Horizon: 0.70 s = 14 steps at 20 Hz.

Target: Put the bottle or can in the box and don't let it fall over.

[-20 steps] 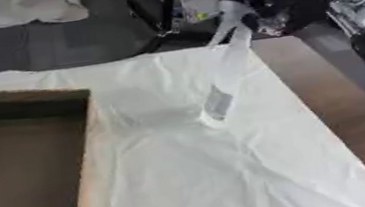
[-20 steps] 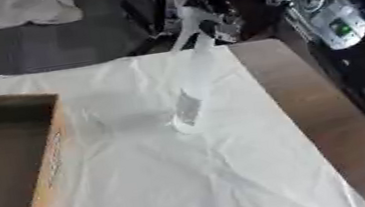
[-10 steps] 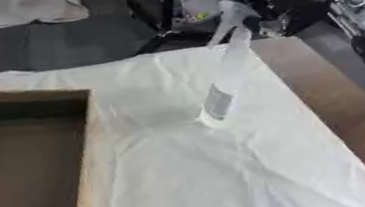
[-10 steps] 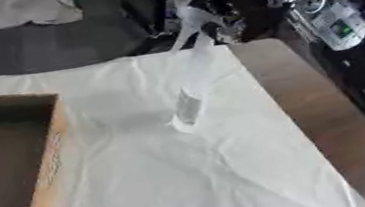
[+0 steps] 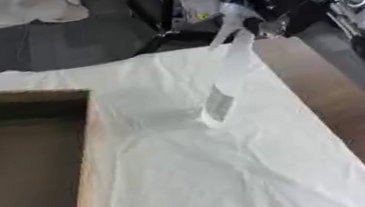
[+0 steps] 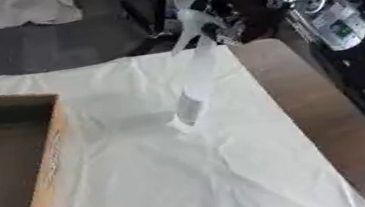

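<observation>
A tall, clear bottle [image 5: 225, 77] stands upright on the white cloth [image 5: 230, 170] that covers the desk [image 5: 336, 105], a little right of the middle and toward the far edge. It has a pale label low on its body, and its neck reaches up past the cloth's far edge in both eye views. The open cardboard box [image 5: 86, 153] sits at the left side of the desk, well apart from the bottle, with its brown inside showing and a colourful printed flap at its near end. Bare brown desk shows along the right, beyond the cloth. I cannot make out the robot's right hand in either view, so I cannot tell where it is or the state of its fingers; the left hand is out of view. Beyond the far edge lie dark equipment and a crumpled white cloth on the floor [image 5: 32, 7].
</observation>
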Tool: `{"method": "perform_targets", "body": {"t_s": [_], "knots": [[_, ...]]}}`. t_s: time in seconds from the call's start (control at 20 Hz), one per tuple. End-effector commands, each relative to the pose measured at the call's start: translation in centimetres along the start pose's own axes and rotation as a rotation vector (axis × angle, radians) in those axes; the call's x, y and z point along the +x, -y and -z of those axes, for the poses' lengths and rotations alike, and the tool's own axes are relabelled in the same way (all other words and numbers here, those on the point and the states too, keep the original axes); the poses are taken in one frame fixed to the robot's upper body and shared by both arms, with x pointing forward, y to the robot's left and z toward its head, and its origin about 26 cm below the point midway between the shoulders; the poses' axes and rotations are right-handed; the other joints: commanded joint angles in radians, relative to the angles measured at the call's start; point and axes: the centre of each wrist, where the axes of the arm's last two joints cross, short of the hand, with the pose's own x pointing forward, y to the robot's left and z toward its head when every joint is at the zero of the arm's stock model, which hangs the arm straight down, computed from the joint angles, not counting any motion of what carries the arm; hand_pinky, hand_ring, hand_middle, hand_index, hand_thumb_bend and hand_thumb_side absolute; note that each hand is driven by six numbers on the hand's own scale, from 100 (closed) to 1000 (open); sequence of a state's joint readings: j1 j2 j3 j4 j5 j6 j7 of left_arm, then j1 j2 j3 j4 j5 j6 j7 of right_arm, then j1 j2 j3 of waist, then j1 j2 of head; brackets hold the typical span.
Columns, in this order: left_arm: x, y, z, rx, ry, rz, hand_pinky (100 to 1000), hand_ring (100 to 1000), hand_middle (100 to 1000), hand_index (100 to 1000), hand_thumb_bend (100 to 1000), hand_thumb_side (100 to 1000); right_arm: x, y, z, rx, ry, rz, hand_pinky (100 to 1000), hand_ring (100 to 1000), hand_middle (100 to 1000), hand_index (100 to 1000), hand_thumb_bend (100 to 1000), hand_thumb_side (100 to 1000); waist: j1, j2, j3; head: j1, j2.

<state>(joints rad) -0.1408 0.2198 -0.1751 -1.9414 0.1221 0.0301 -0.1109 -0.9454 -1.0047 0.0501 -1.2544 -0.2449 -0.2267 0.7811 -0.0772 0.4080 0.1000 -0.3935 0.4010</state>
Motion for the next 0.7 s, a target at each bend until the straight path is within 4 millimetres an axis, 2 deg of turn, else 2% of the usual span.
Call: {"method": "perform_targets", "body": {"t_s": [0.05, 0.2, 0.45, 0.7], "knots": [[0.30, 0.06, 0.11, -0.010, 0.012, 0.009, 869, 830, 776, 800, 172, 875, 1.02, 1.33, -0.58, -0.021, 0.010, -0.018, 682, 555, 617, 744, 100, 250, 0.000, -0.016, -0.003, -0.003, -0.006], [0.27, 0.06, 0.11, -0.011, 0.010, 0.009, 869, 831, 776, 800, 172, 875, 1.14, 1.36, -0.53, -0.021, 0.017, -0.013, 654, 554, 617, 744, 100, 235, -0.001, -0.017, -0.003, -0.002, -0.006], [0.26, 0.07, 0.12, -0.015, 0.008, 0.009, 870, 831, 776, 798, 173, 876, 1.08, 1.30, -0.56, -0.019, 0.021, 0.002, 549, 555, 621, 743, 100, 220, -0.002, -0.017, -0.002, -0.001, -0.008], [0.26, 0.07, 0.12, -0.018, 0.008, 0.010, 870, 831, 775, 797, 172, 875, 1.28, 1.24, -0.42, -0.014, 0.026, -0.011, 608, 582, 633, 752, 100, 243, -0.003, -0.015, -0.001, -0.002, -0.008]]}}
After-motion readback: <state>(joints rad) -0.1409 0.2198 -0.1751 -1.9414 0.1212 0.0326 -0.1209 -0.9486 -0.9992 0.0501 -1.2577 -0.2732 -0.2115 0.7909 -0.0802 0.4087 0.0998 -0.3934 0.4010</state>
